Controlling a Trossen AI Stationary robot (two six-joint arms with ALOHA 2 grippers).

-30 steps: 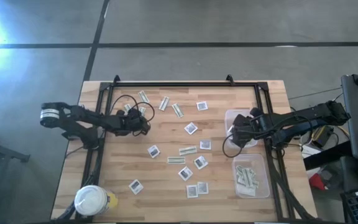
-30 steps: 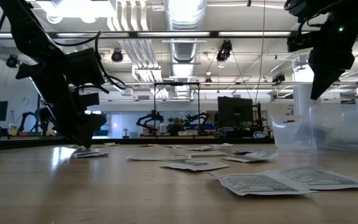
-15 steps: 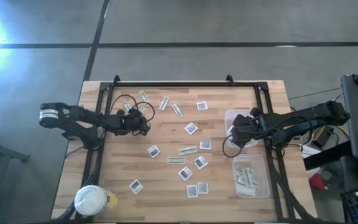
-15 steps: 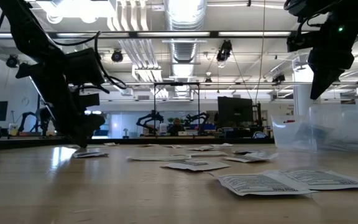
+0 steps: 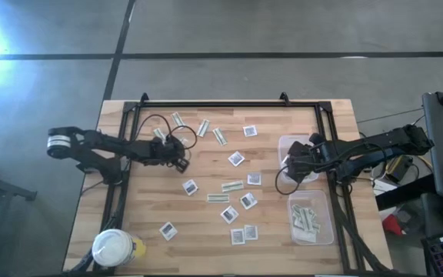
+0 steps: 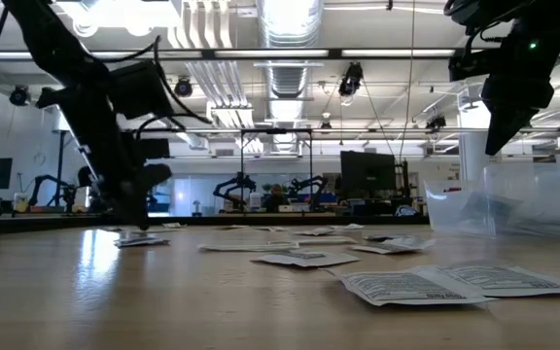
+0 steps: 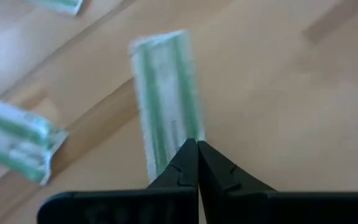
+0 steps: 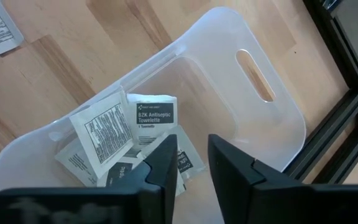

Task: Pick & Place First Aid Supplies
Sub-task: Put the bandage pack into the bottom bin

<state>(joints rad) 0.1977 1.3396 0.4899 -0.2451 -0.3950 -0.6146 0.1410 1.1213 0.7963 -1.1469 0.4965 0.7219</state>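
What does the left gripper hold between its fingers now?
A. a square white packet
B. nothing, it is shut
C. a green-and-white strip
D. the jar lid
B: in the left wrist view the left gripper is shut and empty over a green-and-white strip.

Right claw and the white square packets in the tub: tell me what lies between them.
Nothing. In the right wrist view the right claw hangs open directly above the antiseptic towelette packets in the clear tub, only air between.

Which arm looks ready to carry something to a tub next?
The left. Its gripper is low over a green-and-white strip, while the right gripper hangs open and empty over the tub of square packets.
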